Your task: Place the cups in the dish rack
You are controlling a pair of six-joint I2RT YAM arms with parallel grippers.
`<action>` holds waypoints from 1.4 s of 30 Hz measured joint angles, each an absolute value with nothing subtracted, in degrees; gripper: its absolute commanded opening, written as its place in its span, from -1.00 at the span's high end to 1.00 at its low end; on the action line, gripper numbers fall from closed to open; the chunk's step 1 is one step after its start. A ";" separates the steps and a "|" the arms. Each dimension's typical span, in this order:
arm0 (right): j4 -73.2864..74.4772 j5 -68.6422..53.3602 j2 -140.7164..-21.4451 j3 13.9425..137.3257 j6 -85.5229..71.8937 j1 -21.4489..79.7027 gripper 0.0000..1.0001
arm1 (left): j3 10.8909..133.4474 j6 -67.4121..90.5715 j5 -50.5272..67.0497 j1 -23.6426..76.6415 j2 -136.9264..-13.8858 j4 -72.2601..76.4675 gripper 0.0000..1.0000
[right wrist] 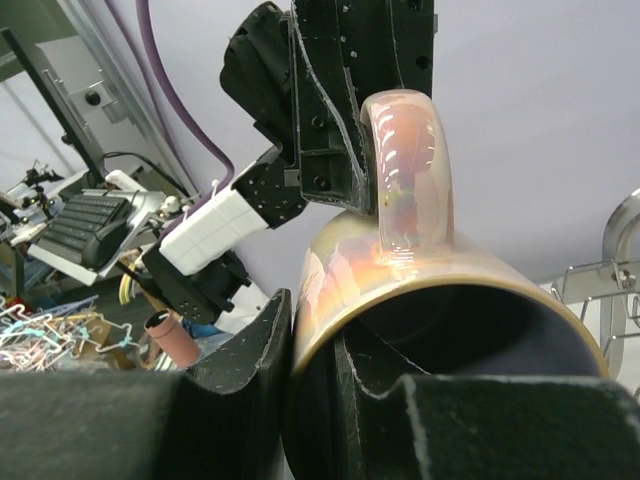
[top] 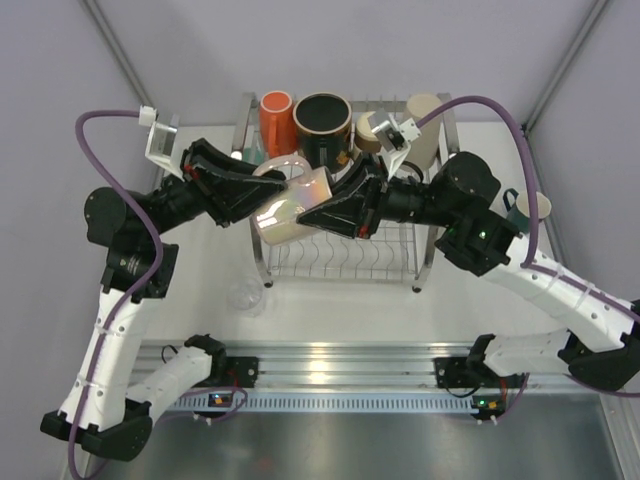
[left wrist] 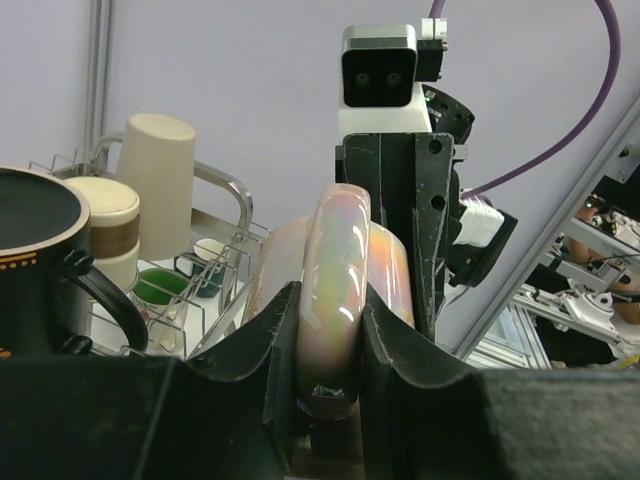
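A pink iridescent mug [top: 290, 208] hangs on its side over the dish rack [top: 345, 262], held from both ends. My left gripper [top: 276, 182] is shut on its handle [left wrist: 338, 290], one jaw pressed against each side. My right gripper [top: 316, 214] is shut on the mug's rim wall [right wrist: 420, 290], one finger inside and one outside. On the rack's back tier stand an orange cup [top: 277, 120], a large black mug [top: 321, 125], a brown-cream paper cup [top: 372, 130] and a tall beige cup [top: 425, 122]. A green cup [left wrist: 160, 290] sits lower in the rack.
A clear glass [top: 245, 297] stands on the table in front of the rack's left corner. Another cup [top: 524, 207] stands at the right, behind my right arm. The two arms meet above the rack's front half. A metal rail [top: 330, 355] crosses the near edge.
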State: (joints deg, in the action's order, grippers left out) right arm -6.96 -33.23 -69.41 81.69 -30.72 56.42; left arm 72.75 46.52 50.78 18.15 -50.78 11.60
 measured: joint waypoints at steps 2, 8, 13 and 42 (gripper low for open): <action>-6.70 -32.82 -69.04 81.12 -30.72 56.42 0.67 | 72.62 46.46 50.24 18.17 -50.50 10.02 1.00; -4.93 -31.68 -67.77 80.20 -27.57 56.42 0.22 | 72.64 48.62 48.29 18.55 -50.35 4.71 1.00; -3.22 -31.18 -66.94 79.50 -25.17 56.05 0.21 | 72.62 49.60 47.92 18.55 -50.37 1.80 1.00; -0.86 -33.15 -60.86 70.74 -26.11 55.77 -0.06 | 68.64 57.28 45.45 18.55 -48.07 -4.49 1.00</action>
State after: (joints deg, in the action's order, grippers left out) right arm -0.86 -33.15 -60.86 70.74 -26.11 55.77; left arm 68.64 57.28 45.45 18.55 -48.07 -4.49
